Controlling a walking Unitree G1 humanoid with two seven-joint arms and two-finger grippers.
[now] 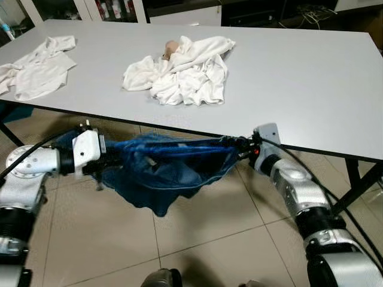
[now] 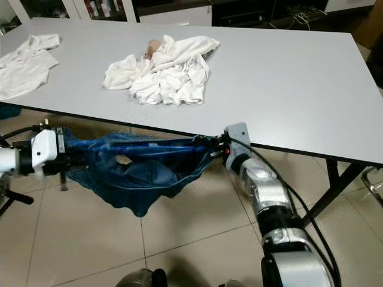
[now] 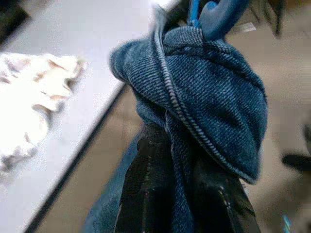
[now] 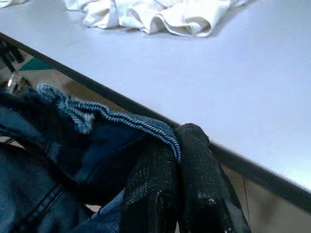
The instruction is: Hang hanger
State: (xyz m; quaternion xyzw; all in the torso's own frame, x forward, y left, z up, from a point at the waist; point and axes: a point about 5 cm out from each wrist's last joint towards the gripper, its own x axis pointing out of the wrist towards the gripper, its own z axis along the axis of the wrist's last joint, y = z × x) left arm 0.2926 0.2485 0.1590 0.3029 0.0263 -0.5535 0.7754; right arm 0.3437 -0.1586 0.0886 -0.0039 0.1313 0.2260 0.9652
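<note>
A dark blue denim garment (image 1: pixel 167 170) hangs stretched between my two grippers, just below the front edge of the grey table (image 1: pixel 299 78). My left gripper (image 1: pixel 111 158) is shut on its left end, where the cloth bunches over the fingers (image 3: pixel 146 165). A blue plastic piece (image 3: pixel 216 14), possibly a hanger's hook, pokes out beyond that bunch. My right gripper (image 1: pixel 236 146) is shut on the right end, pinching a seam between its fingers (image 4: pixel 150 184). The garment's middle sags toward the tiled floor.
A heap of white clothes (image 1: pixel 182 69) lies mid-table, and a white shirt (image 1: pixel 39 69) lies flat at the far left. The table's black edge runs just above both grippers. A dark table leg (image 1: pixel 353 185) slants down at the right.
</note>
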